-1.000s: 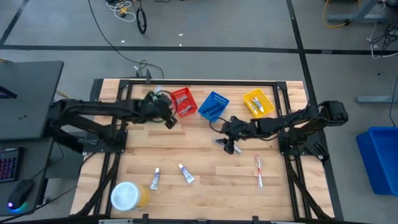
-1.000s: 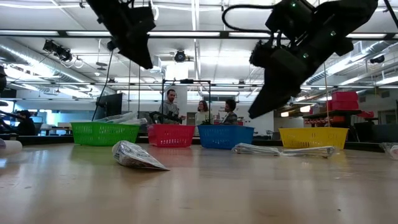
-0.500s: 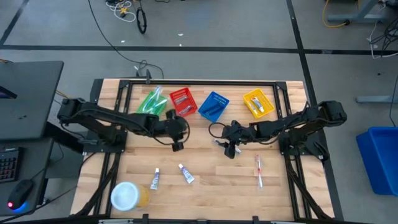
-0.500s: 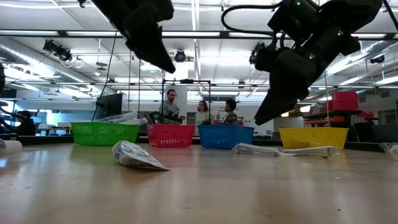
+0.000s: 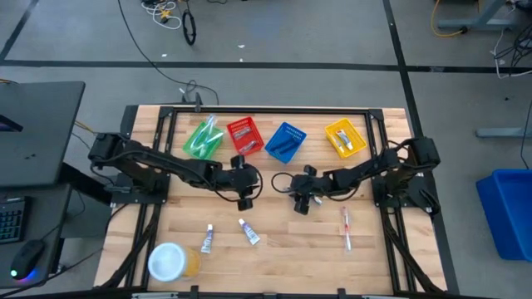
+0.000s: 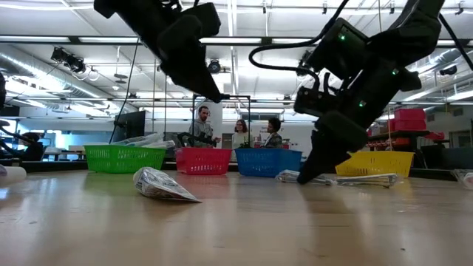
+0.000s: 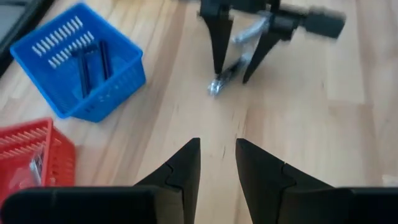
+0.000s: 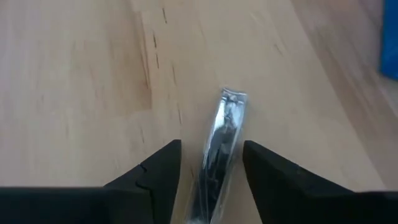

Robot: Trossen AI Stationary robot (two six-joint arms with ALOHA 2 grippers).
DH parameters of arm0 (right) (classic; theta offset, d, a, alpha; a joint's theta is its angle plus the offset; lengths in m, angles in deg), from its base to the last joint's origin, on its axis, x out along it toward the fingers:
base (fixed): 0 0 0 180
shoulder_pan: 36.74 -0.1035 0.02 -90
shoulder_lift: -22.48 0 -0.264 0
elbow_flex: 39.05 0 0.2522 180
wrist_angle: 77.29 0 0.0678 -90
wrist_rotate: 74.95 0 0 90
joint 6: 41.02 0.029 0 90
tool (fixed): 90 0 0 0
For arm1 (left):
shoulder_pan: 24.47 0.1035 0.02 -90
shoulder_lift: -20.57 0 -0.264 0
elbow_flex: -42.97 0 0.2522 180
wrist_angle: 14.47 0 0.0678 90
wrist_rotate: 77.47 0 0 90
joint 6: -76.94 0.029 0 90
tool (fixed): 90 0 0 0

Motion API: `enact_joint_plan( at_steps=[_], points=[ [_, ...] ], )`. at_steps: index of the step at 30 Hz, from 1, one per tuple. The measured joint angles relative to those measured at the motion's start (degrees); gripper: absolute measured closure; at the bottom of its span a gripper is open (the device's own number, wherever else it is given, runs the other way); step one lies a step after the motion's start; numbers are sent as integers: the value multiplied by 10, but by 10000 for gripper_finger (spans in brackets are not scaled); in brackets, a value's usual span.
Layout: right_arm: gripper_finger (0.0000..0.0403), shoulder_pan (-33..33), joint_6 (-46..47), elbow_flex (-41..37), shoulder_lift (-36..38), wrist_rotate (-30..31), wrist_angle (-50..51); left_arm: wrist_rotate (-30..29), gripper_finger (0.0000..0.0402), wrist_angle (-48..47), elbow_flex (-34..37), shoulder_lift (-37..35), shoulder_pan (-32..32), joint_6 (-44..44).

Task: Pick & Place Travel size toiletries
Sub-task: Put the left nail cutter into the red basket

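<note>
The left hand (image 5: 243, 202) hangs above mid-desk with its fingers (image 7: 186, 163) a narrow gap apart and holding nothing, while just to its right the right hand (image 5: 300, 204) is down at the wood, fingers (image 8: 155, 168) open either side of a clear-wrapped silvery item (image 8: 219, 143) that lies flat between them, contact unclear. Two tubes (image 5: 249, 232) lie on the desk (image 5: 283, 257) nearer the front, a toothbrush (image 5: 346, 228) to the right, four baskets (image 5: 285, 141) along the back edge, and people (image 6: 238, 133) stand in the room beyond.
</note>
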Motion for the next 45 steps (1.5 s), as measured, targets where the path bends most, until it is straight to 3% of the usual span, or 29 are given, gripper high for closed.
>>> enact_joint_plan(
  at_steps=[5,12,21,30,34,39,45],
  points=[
    [268,-7,-45,0,-5,8,-14,-5,292,81,-1,21,0,13],
    [356,-7,-83,-1,-7,-10,-53,-11,292,117,1,34,2,52],
    [342,-8,-134,-2,-9,-16,-153,10,284,121,-1,53,3,58],
    [351,-8,-156,-2,-8,-15,-240,49,191,142,0,82,7,72],
    [350,-8,-157,-2,-8,-33,-279,41,172,149,0,99,7,83],
    [350,-8,-156,-2,-7,-41,-300,33,180,155,-4,101,8,93],
    [348,-8,-171,-1,-7,-41,-307,32,228,143,-4,101,7,93]
  ],
)
